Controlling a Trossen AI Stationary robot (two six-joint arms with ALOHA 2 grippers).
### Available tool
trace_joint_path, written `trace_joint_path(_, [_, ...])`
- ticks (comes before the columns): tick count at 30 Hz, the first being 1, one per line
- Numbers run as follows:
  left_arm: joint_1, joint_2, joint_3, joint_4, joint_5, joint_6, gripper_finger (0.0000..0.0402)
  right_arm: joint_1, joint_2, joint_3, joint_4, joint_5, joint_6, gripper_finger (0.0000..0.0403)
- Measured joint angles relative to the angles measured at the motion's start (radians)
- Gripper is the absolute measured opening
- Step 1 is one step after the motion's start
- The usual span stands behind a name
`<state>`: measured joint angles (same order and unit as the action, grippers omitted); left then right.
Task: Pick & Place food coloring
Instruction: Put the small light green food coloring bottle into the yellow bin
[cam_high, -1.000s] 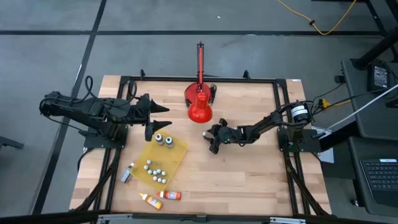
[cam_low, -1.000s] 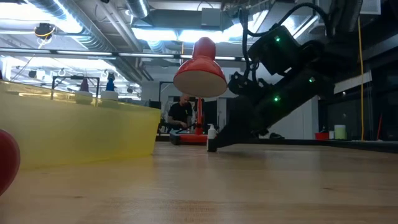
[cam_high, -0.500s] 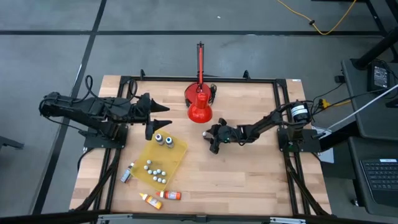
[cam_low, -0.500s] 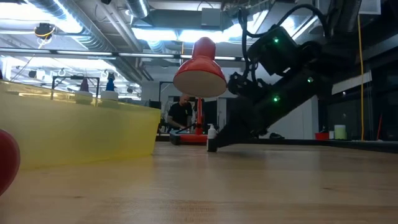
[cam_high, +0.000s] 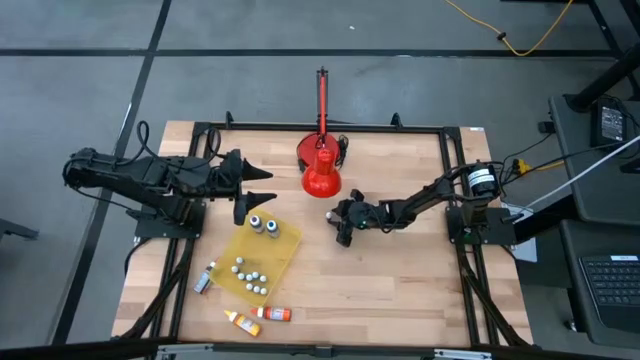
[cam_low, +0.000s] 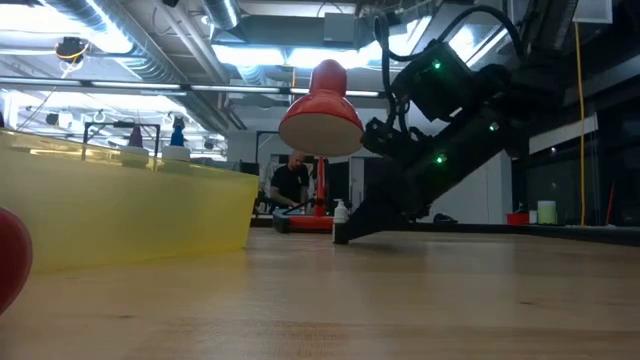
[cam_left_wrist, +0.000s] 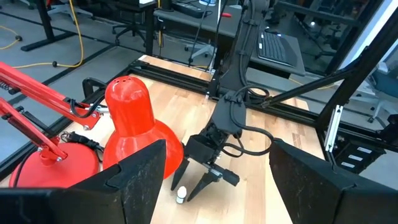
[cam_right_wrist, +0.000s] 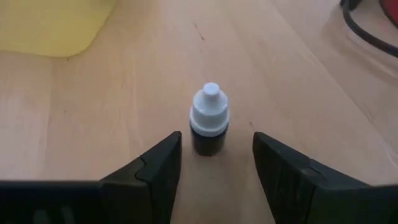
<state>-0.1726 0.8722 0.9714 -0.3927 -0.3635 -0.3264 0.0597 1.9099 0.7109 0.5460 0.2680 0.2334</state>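
No writing can be read anywhere — the small bottles' (cam_high: 251, 274) labels (seen from above) stay illegible.

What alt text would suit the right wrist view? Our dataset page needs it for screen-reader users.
A small dark squeeze bottle with a pale cap stands upright on the light wooden table, between the open dark fingers of the right hand, which do not touch it. A corner of a yellow plastic tray lies beyond.

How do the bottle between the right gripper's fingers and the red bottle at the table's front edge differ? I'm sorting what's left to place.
The dark bottle stands upright, cap up, between the right gripper's open fingers; the red bottle lies on its side, ungripped. The first is mid-table near the red lamp, the second beside the yellow tray. Both are outside the tray.
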Motion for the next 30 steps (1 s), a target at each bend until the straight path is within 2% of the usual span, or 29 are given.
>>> trace_joint_path(9, [0.000,0.000,0.000,-0.010,-0.001,0.000,0.0275,0.000,0.000,0.001,0.014,0.000,-0.006,0.0198])
trace_joint_path(15, [0.000,0.000,0.000,-0.014,-0.001,0.000,0.0275,0.000,0.053,0.048,0.013,-0.032,-0.017,0.0198])
trace_joint_path(30, [0.000,0.000,0.000,-0.029,0.014,-0.010,0.0275,0.005,0.066,0.055,-0.030,-0.018,0.052,0.0198])
